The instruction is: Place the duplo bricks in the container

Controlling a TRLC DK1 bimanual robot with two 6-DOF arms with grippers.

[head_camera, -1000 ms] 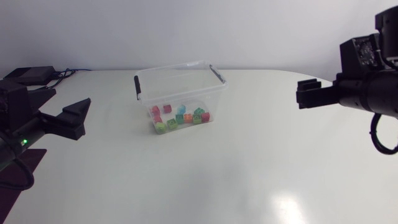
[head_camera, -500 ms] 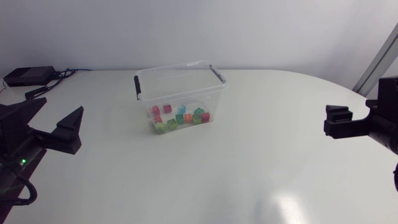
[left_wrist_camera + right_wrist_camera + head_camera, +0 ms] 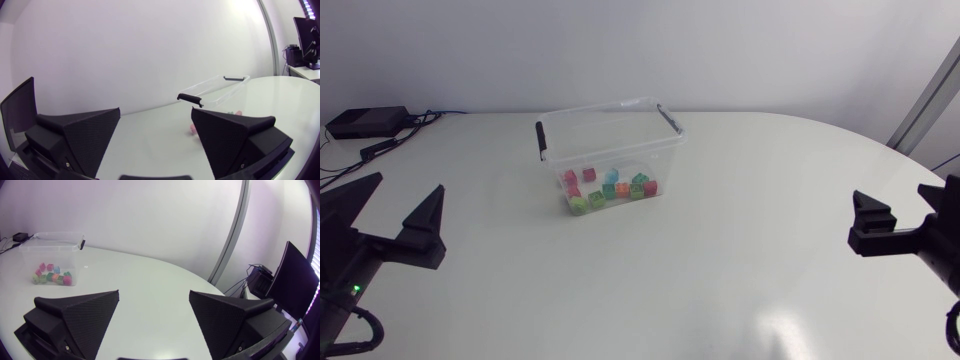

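Observation:
A clear plastic container (image 3: 608, 148) with black handles stands at the middle of the table toward the back. Several coloured duplo bricks (image 3: 610, 188) lie on its floor: red, pink, green, blue and orange. My left gripper (image 3: 385, 215) hangs open and empty near the left edge, well short of the container. My right gripper (image 3: 905, 215) is open and empty at the right edge. In the left wrist view the gripper (image 3: 157, 135) has the container (image 3: 220, 92) ahead, with a pink brick (image 3: 192, 129) partly hidden by one finger. In the right wrist view the gripper (image 3: 155, 315) has the container (image 3: 50, 250) and bricks (image 3: 52, 276) far ahead.
A black box (image 3: 365, 122) with cables sits at the table's back left corner. Bare white tabletop (image 3: 650, 280) lies between the two grippers and in front of the container.
Both arms have drawn back toward the side edges and dropped lower. The right gripper came down from the upper left. The container and bricks have not moved.

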